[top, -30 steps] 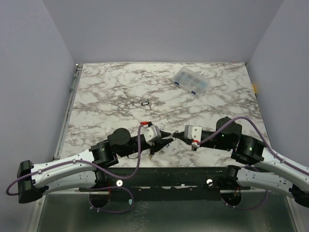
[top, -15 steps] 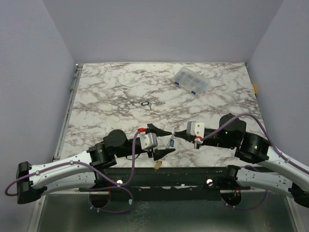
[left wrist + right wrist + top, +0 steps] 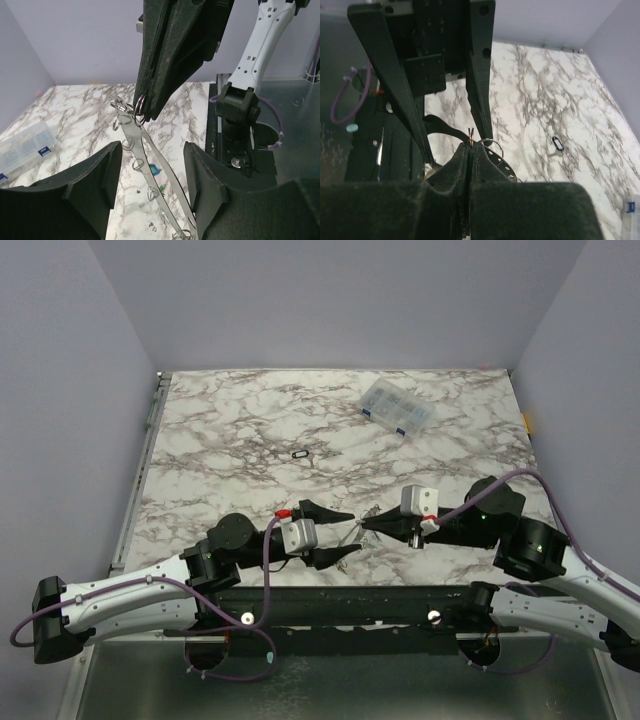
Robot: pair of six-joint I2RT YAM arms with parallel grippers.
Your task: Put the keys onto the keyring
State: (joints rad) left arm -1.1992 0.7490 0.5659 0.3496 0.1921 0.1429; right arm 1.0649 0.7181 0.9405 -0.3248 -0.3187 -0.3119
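My right gripper (image 3: 368, 524) is shut on the keyring (image 3: 357, 531), a thin grey metal hoop with small split rings along it. In the left wrist view the right gripper (image 3: 142, 108) comes down from the top, and the keyring (image 3: 134, 141) hangs from it between the fingers of my open left gripper (image 3: 152, 150), touching neither. Under the hoop I see blue (image 3: 154, 172) and green (image 3: 164, 189) keys; whether they hang or lie I cannot tell. In the right wrist view the keyring (image 3: 506, 168) curves off beside the shut right gripper (image 3: 470, 149). My left gripper (image 3: 334, 534) faces the right one.
A black-rimmed oval tag (image 3: 300, 454) lies alone on the marble table (image 3: 220, 440), also in the right wrist view as the oval tag (image 3: 558, 143). A clear compartment box (image 3: 397, 406) sits right of centre at the back. The table's near edge runs just below both grippers.
My left gripper has opened. The right gripper stays shut on the keyring. The yellow key seen near the edge no longer shows.
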